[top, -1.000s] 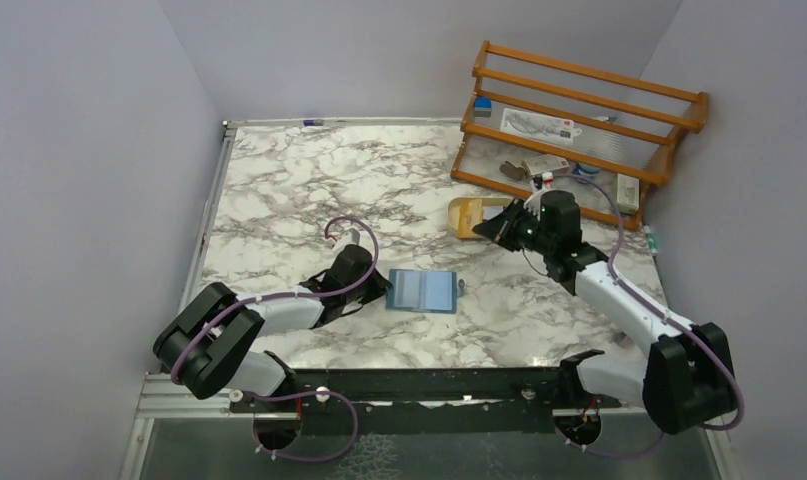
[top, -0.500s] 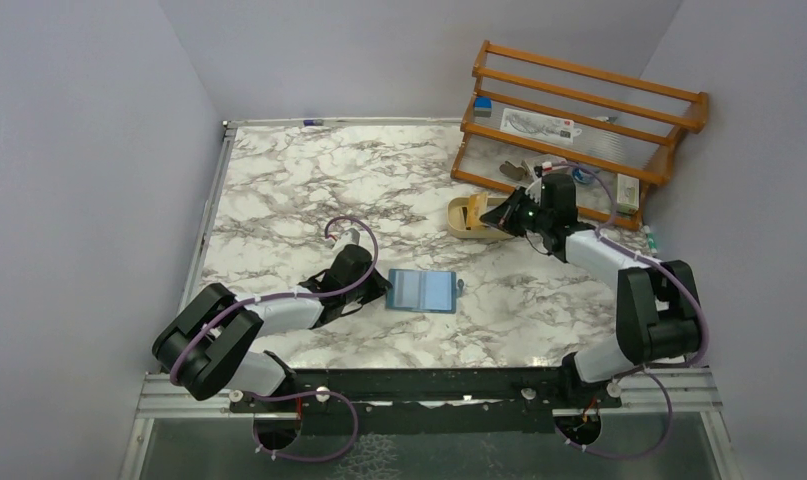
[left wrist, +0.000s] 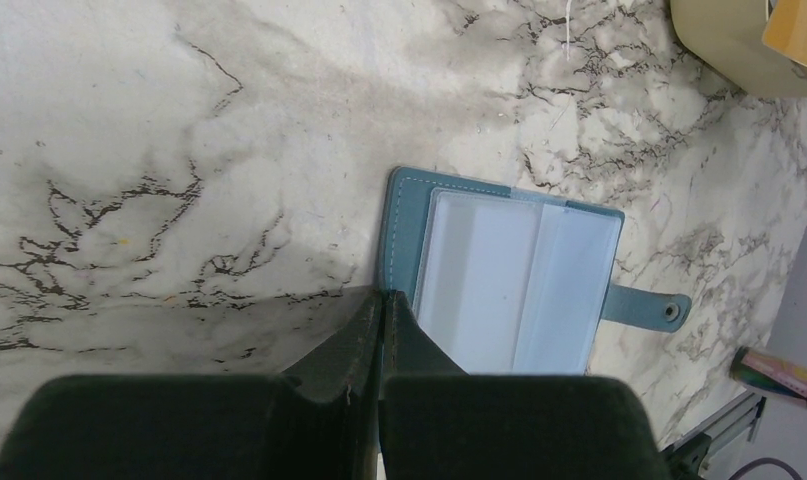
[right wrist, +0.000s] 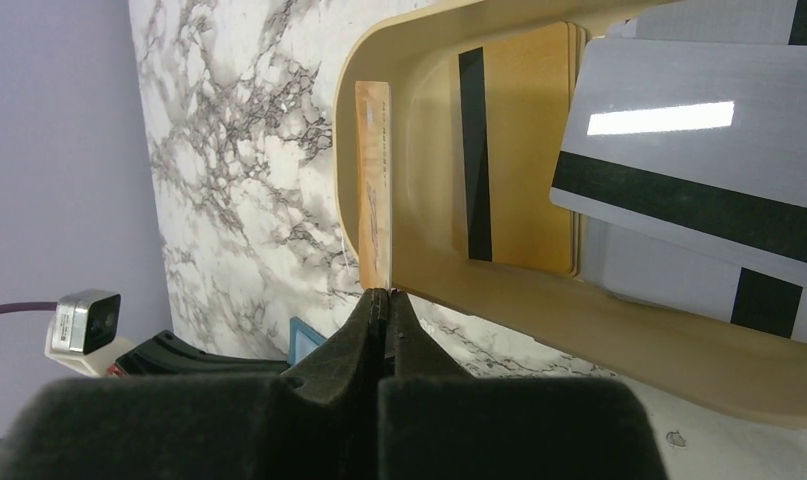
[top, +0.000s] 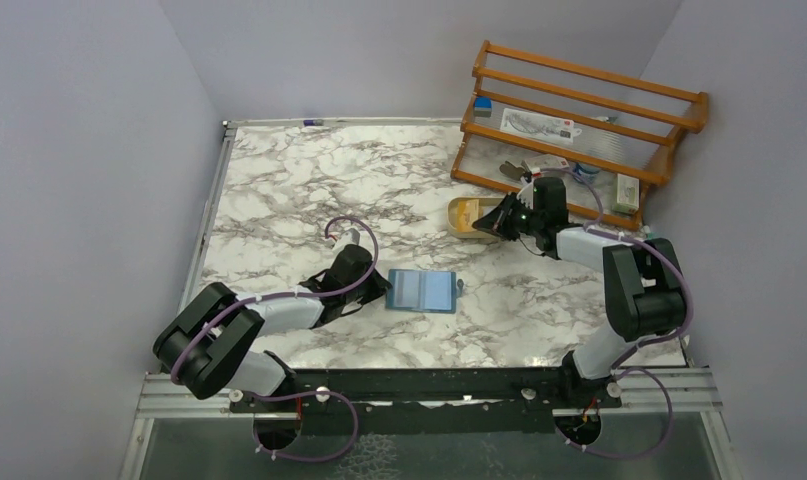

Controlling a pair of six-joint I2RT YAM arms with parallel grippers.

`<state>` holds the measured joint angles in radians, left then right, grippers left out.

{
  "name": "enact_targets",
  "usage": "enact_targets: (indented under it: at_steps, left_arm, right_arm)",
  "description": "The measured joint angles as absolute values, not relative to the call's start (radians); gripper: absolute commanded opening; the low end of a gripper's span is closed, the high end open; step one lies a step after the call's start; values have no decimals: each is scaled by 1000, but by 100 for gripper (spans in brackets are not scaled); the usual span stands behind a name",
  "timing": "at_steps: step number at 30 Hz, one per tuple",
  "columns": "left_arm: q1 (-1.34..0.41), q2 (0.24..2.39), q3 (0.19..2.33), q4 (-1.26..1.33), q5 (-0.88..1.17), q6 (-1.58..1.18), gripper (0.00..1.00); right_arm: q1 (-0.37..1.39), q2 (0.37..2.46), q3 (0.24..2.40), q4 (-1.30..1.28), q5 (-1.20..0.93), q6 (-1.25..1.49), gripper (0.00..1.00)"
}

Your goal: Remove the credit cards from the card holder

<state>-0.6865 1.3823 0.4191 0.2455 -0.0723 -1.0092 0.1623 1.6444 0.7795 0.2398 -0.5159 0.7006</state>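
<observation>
Right fingers (right wrist: 363,335) tight on edge-on card (right wrist: 374,180)

Found the card holder (top: 422,291) lying open on the table (top: 279,180), between the middle and the near edge, with its tab (left wrist: 649,305) toward the right edge. Saw the left gripper (top: 377,290) at its left side. Found the tray (top: 457,215) behind and to the right of the holder, well apart from it, just before the rack (top: 579,120) at the far right corner. Saw credit cards (right wrist: 519,150) lying flat inside the tray, overlapping. Noted an upright card (right wrist: 374,180) at the tray's rim, between the tips of the right gripper (right wrist: 379,295).
</observation>
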Motion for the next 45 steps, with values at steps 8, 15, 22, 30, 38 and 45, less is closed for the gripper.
enact_targets:
  at_steps: [8,15,22,30,38,45]
  left_arm:
    - [-686,1392,431,243,-72,-1005,0]
    - [-686,1392,431,241,-72,-1005,0]
    - [-686,1387,431,236,-73,-1005,0]
    - [-686,1383,431,230,-73,-1005,0]
    - [-686,1383,431,230,-72,-1005,0]
    - [-686,1383,431,230,-72,-1005,0]
  right_arm:
    - [162,1662,791,245,-515,698,1]
    - [157,1697,830,247,-515,702,1]
    - [144,1729,862,244,-516,708,1]
    - [142,1738,877,245,-542,707,2]
    - [142,1761,924,200,-575,674,30]
    - [142,1759,1003,83,-549,618,45]
